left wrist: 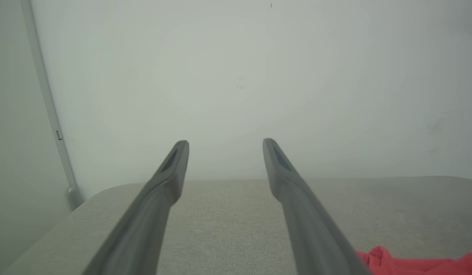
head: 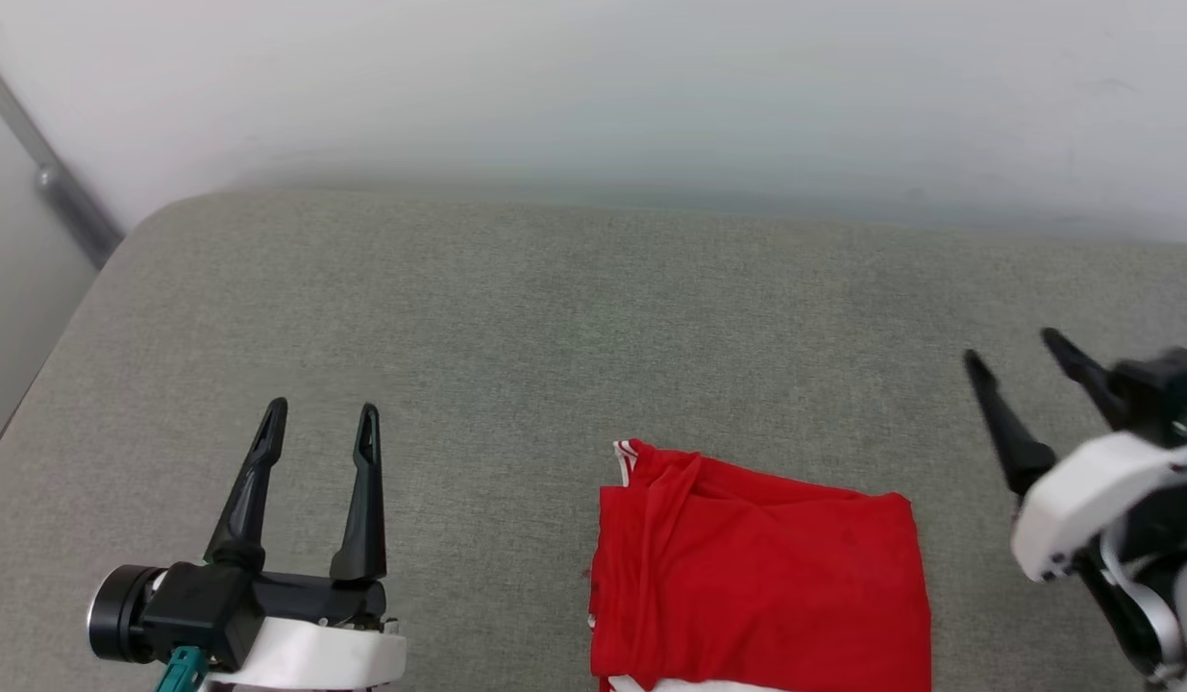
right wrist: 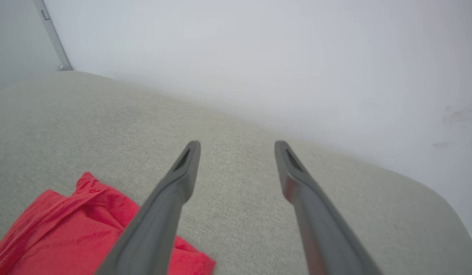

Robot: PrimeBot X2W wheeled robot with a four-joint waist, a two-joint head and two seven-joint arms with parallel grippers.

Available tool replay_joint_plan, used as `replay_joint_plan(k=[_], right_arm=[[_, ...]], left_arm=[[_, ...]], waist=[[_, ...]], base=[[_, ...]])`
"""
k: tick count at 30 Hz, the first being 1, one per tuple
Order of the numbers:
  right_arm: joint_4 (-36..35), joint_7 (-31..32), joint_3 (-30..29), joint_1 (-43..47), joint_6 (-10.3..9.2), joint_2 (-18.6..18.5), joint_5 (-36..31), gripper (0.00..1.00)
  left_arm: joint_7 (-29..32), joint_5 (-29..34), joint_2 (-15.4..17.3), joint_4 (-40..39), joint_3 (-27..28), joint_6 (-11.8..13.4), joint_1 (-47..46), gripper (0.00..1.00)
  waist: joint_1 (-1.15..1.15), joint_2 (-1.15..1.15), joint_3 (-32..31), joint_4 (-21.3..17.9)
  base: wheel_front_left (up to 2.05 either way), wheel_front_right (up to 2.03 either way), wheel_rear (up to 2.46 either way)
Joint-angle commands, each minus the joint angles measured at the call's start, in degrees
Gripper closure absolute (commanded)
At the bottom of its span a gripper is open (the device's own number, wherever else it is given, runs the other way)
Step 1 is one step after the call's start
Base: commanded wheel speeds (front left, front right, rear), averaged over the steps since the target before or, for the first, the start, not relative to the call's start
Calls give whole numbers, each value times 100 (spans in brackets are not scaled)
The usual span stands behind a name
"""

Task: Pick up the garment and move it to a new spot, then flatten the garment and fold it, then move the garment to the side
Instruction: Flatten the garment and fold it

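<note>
The garment (head: 761,586) lies folded into a red rectangle on the grey cushion (head: 516,336), near the front edge, with a bit of striped trim at its far left corner and white at the bottom. Its lettering is hidden. My left gripper (head: 322,415) hovers open well to the left of it, nothing between its fingers. My right gripper (head: 1011,346) hangs open to the right of it, also empty. A red corner of the garment (left wrist: 415,263) shows at the lower right of the left wrist view, and the garment (right wrist: 71,236) sits at the lower left of the right wrist view.
A pale wall (head: 593,86) runs right behind the cushion. A grey metal post (head: 50,178) stands at the far left corner. The cushion's rounded left edge drops off near the left gripper.
</note>
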Motion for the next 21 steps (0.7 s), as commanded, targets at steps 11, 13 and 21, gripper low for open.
replay_joint_plan(k=[11,13,21], right_arm=[[-731,-1717,-1422,1217,-2,595,-258,0],[-856,-1972,-1474,1360,-2,759,-287,0],[-834,-2431,-1447,1682,-2,1205,-417,0]], left_arm=[[-10,-185,2,39,-102,-6,10,0],[-11,-306,-3,47,-39,-6,60,0],[-11,-343,12,177,-140,-6,177,0]], waist=[[0,0,106,-128],[0,0,109,-146],[0,0,127,-139]], base=[[0,0,0],[0,0,0],[0,0,0]])
